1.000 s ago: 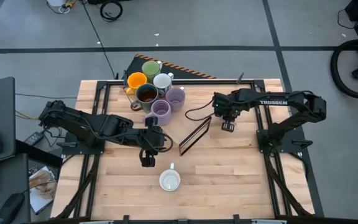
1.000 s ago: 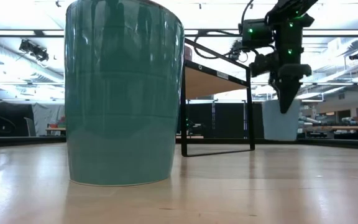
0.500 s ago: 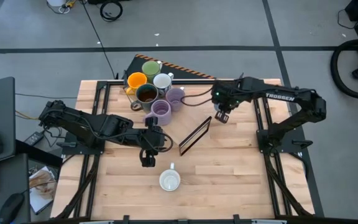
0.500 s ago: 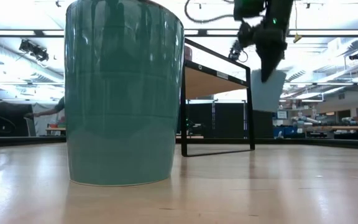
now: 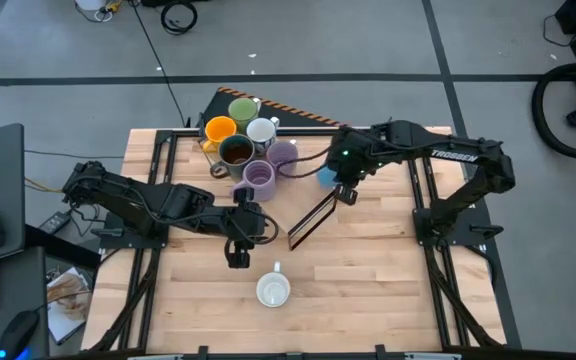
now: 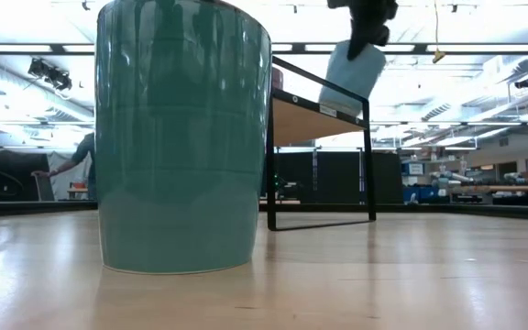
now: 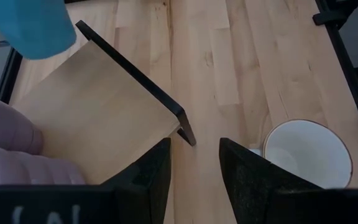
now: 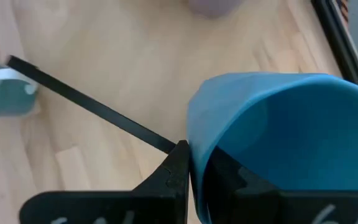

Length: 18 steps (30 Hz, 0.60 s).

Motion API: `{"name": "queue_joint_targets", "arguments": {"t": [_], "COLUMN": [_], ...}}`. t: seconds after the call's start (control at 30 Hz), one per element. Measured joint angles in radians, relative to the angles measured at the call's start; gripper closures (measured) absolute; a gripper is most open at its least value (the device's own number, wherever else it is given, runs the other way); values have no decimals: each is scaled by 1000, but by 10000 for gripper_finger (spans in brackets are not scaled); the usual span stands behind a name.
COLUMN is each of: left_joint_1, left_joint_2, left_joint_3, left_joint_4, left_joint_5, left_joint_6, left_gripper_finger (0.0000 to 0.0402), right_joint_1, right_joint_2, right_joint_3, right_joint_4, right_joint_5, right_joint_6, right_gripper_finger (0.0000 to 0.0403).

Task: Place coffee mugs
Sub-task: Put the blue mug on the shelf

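Observation:
My right gripper [image 5: 340, 190] is shut on a light blue mug [image 5: 326, 177], held in the air above the far end of a small wooden shelf with a black frame [image 5: 313, 218]. In the low view the blue mug [image 6: 356, 69] is tilted, high above the shelf [image 6: 324, 115]. My left gripper [image 5: 238, 258] is open and hovers near the table's middle, just left of the shelf. A mug that is teal outside and white inside [image 5: 273, 290] stands on its base near the table's near edge. No patterned white mug shows. My right gripper holds the blue mug by its rim wall [image 8: 194, 134]. One finger [image 8: 178, 167] lies outside the wall and the other reaches inside the mug. The mug is lifted clear of the table and tilted.
Several mugs stand clustered at the table's far left: orange [image 5: 219, 128], green [image 5: 243, 108], white [image 5: 261, 130], dark brown [image 5: 235, 150] and two lavender [image 5: 260, 178]. The teal mug [image 6: 181, 137] fills the left of the low view. Bare wood lies to the right of the shelf.
My right gripper has risen and moved toward the table's left and slightly toward its far edge. It took the blue mug from the table right of the shelf and lifted it clear. The mug has tipped from upright to tilted.

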Motion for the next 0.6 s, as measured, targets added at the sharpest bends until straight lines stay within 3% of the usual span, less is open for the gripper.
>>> {"name": "queue_joint_targets", "arguments": {"t": [0.33,0.6], "left_joint_1": [0,-8], "left_joint_2": [0,0], "left_joint_3": [0,0], "left_joint_4": [-4,-56], "left_joint_5": [0,0], "left_joint_6": [0,-31], "left_gripper_finger": [260,260], "right_joint_1": [43,45], "right_joint_2": [249,345], "right_joint_3": [292,371], "right_joint_4": [-146,-205], "right_joint_5": [-2,-38], "right_joint_6": [-28,-32], "right_gripper_finger": [368,367]}}
